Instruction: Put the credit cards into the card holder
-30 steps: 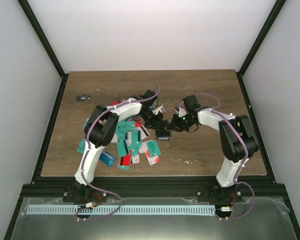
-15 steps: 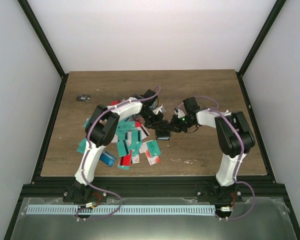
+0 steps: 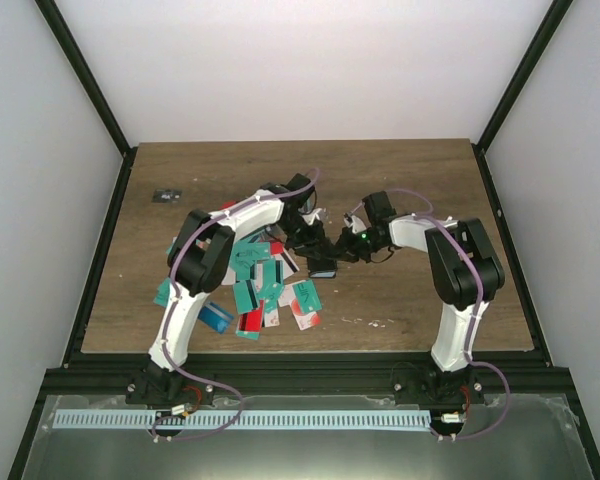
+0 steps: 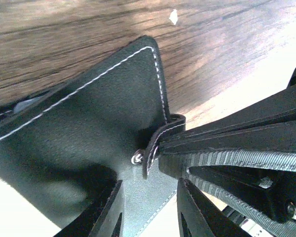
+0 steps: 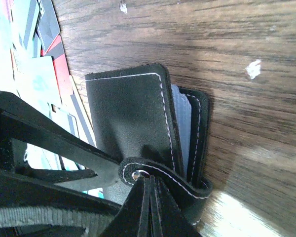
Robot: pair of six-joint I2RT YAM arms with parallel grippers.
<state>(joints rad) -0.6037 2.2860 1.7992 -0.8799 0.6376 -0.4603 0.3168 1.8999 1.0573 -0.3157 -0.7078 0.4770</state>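
Two arms, top view: both reach to mid-table and meet at one spot, with my left gripper point(image 3: 318, 248) and right gripper point(image 3: 342, 248) almost nose to nose.
Card holder, top view: the card holder point(image 3: 323, 268) sits on the table point(image 3: 420, 180) just under that meeting point, at the right edge of the card pile.
Credit cards, top view: the credit cards point(image 3: 265, 285) lie in a loose heap of teal, red and white, left of the holder and partly under the left arm.
Far left corner, top view: a small dark object point(image 3: 163, 195) lies well apart from everything else.
Left tool, left wrist view: the fingers point(image 4: 113, 212) stand spread, with the holder's black stitched cover point(image 4: 89, 108) showing in the gap. I cannot tell whether either finger touches it.
Right tool, left wrist view: it comes in from the right, its tips pressed together on the snap tab point(image 4: 155, 143).
Right tool, right wrist view: the fingers point(image 5: 143, 207) are pressed together, pinching the tab's strap beside its metal stud.
Holder, right wrist view: it is folded nearly closed on the wood. A light-blue inner layer point(image 5: 180, 113) shows between the two black covers.
Cards, right wrist view: teal and red cards lie at the upper left, beside the holder.
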